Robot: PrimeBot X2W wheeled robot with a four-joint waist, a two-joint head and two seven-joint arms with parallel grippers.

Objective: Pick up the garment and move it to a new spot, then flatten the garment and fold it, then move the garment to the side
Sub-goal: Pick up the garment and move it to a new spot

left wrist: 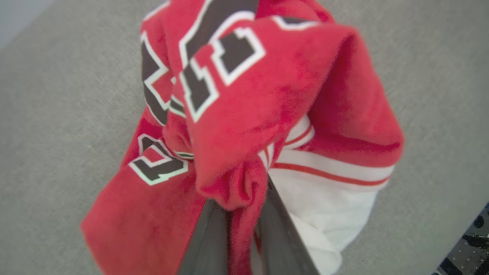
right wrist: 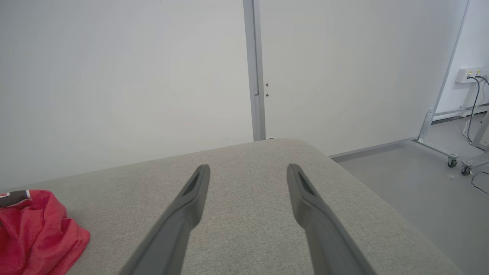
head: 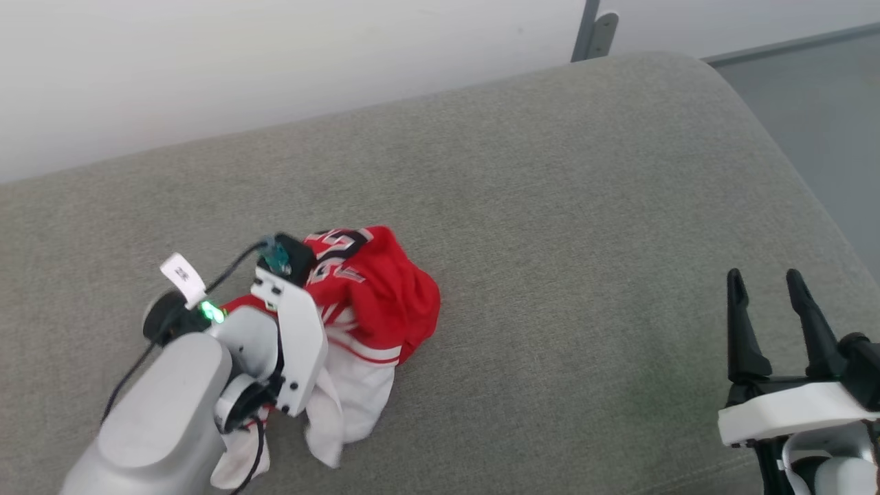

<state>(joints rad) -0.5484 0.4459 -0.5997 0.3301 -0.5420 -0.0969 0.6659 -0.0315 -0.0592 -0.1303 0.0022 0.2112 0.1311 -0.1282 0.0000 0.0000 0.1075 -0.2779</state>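
This looks like a test room or lab: bare white walls (right wrist: 114,76), a smooth grey floor (right wrist: 412,198), a metal frame on wheels (right wrist: 435,148), and cables (right wrist: 475,99) plugged into a wall box (right wrist: 471,74).

Head view down onto cushion (head: 550,206), left wrist near garment (left wrist: 267,95), right wrist facing wall (right wrist: 114,76)

Lettering (left wrist: 223,51) on garment (left wrist: 275,110) perhaps partly hidden

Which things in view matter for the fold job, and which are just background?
Job: garment, pinched by left gripper; right gripper, open; grey cushion underneath.
Background: white wall; grey post; wall socket with cables.
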